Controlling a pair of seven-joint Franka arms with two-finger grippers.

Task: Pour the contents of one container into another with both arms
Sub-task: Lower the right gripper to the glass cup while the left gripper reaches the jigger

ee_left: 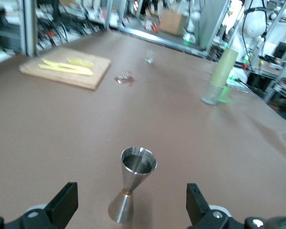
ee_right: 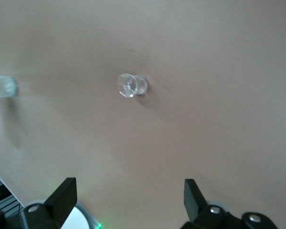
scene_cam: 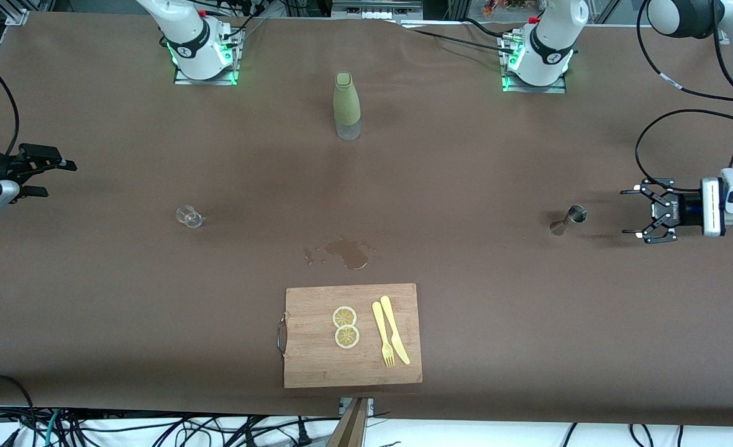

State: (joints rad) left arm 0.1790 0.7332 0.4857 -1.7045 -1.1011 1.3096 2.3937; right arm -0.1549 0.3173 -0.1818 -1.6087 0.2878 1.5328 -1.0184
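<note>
1. Your left gripper [ee_left: 132, 210] hangs low over the brown counter [scene_cam: 497, 323] at the left arm's end, jaws wide apart and empty. The small polished steel hourglass-shaped jigger [ee_left: 132, 188] stands upright just ahead of the jaws, centred in the gap between them but not yet inside it.
2. Expect the jigger to be light, stiff and slippery, and top-heavy if it holds liquid; its cup looks dark inside, so possibly filled. Take it at the narrow waist, where the two cones meet, so it cannot slide up or down between the jaws.
3. Your right gripper [ee_right: 127, 202] is up over the right arm's end of the counter, jaws also spread and empty. The small clear drinking glass [ee_right: 132, 85] sits well ahead of the jaws, roughly in line with the gap.
4. Treat the glass as light, smooth and fragile. Close on its side wall gently; whether it stands or lies tipped is hard to tell.
5. A spilled brown puddle [scene_cam: 348, 252] already marks the counter, so keep the jigger level.
</note>
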